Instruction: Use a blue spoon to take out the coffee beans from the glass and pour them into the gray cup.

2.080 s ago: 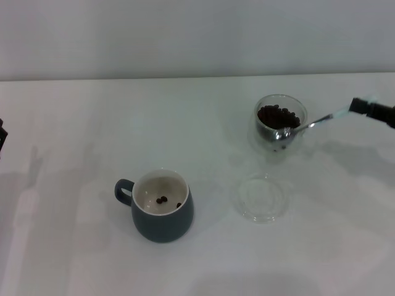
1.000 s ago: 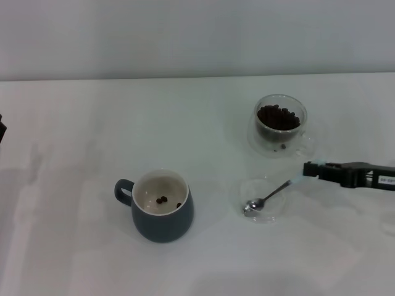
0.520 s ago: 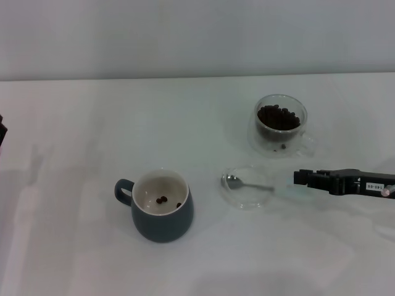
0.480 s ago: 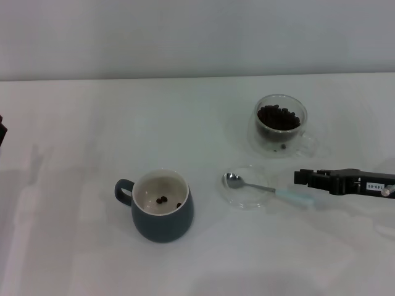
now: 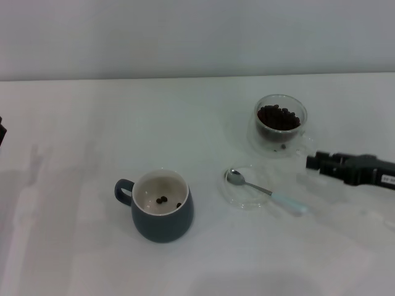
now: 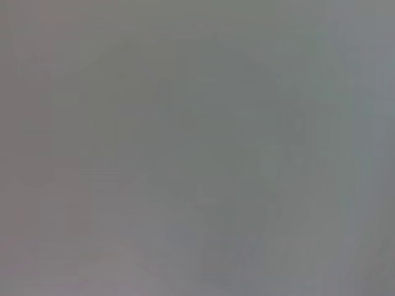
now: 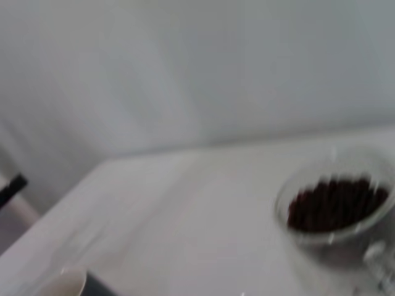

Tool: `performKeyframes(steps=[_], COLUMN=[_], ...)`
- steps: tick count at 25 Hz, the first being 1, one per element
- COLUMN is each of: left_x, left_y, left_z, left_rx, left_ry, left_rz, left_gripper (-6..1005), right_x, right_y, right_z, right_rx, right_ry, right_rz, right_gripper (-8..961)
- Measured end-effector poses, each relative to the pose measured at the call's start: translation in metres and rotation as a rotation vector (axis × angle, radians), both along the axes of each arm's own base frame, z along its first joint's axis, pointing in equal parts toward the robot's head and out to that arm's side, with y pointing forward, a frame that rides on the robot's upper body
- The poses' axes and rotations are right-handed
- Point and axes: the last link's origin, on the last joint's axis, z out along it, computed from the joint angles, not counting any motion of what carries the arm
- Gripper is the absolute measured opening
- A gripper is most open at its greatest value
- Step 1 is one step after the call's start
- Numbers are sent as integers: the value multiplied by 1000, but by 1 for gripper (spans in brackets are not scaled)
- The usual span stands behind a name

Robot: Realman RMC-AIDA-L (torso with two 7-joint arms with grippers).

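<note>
The blue spoon (image 5: 264,190) lies on the table, its metal bowl resting on a flat clear glass saucer (image 5: 242,198) and its pale handle pointing right. My right gripper (image 5: 312,162) is open and empty, just right of and behind the spoon's handle end, apart from it. The glass (image 5: 279,125) with coffee beans (image 5: 279,117) stands behind the saucer; it also shows in the right wrist view (image 7: 336,206). The gray cup (image 5: 162,207) stands front left with a few beans (image 5: 162,200) inside. My left arm is parked at the left edge (image 5: 1,132); only a dark sliver shows.
The white table ends at a pale wall behind. The saucer sits between the gray cup and my right gripper. The left wrist view shows only blank grey. The gray cup's rim (image 7: 62,285) shows at the right wrist view's edge.
My right gripper carried the spoon from the glass down to the saucer, laid it there, let go and has drawn back to the right. The spoon has stayed on the saucer.
</note>
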Motion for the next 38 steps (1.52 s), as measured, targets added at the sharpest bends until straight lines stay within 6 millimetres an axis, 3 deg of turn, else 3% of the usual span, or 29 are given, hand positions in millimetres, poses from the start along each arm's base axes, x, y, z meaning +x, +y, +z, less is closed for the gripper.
performKeyframes(steps=[4, 8, 15, 16, 24, 36, 38], left_x=[0, 0, 2, 2, 3, 12, 15], left_y=[0, 1, 1, 1, 1, -3, -6], left_z=[0, 1, 0, -1, -1, -12, -15], left_rx=[0, -1, 8, 9, 12, -2, -1], left_ry=[1, -1, 38, 44, 46, 58, 58], left_rz=[0, 1, -1, -2, -1, -25, -34], left_gripper=[791, 792, 792, 793, 795, 798, 861], right_x=[5, 17, 32, 34, 40, 52, 52], right_y=[-3, -6, -15, -17, -17, 7, 8], right_z=[17, 35, 43, 43, 41, 42, 42], right_rx=[240, 576, 1038, 1072, 1110, 1046, 1047], right_ry=[13, -17, -312, -357, -464, -546, -546], right_rz=[60, 72, 34, 26, -15, -121, -120], right_gripper=[354, 552, 834, 838, 873, 874, 874])
